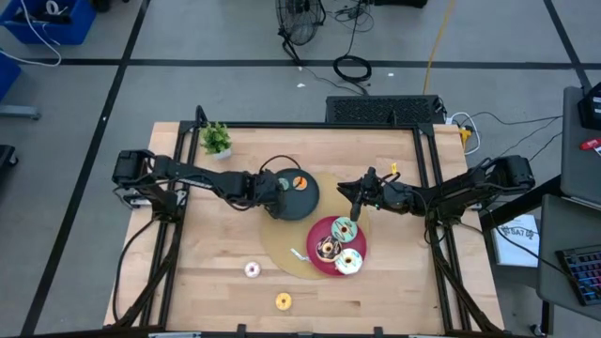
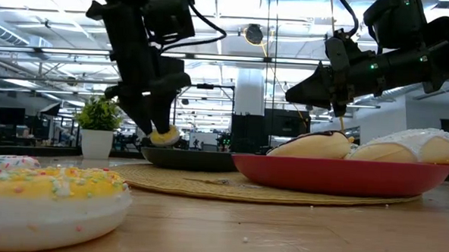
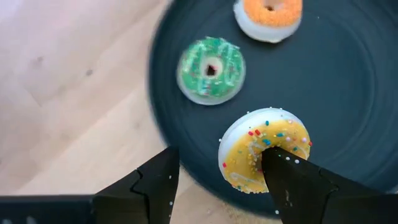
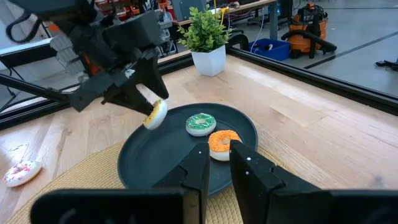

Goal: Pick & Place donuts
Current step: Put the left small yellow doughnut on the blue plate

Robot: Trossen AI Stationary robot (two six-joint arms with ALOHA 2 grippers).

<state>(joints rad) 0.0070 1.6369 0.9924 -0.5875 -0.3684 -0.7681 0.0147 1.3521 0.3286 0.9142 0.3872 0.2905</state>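
My left gripper (image 3: 221, 157) is open over the near-left part of the black plate (image 1: 310, 205), with a small yellow sprinkled donut (image 3: 264, 149) at one fingertip. A green donut (image 3: 211, 68) and an orange donut (image 3: 268, 15) lie flat on that plate. The red plate (image 1: 315, 235) carries mint-green, chocolate and white-yellow donuts. A pale pink donut (image 1: 252, 270) and another yellow donut (image 1: 283, 301) lie on the bare table near its front edge. My right gripper (image 4: 219, 157) hovers shut and empty to the right of the black plate and behind the red plate. My left gripper touches the yellow donut with one finger (image 3: 283, 177), whose tip sits at the donut's hole (image 3: 268, 144); the other finger (image 3: 158, 183) stands clear of its rim. The fingers slant down from the table's left. The donut (image 4: 155, 114) hangs tilted on edge just over the plate.
Both plates sit on a round woven mat (image 1: 277, 249). A small potted plant (image 1: 216, 139) stands at the far-left corner. Black frame rails run along the table's edges. Bare wood lies to the left and right of the mat.
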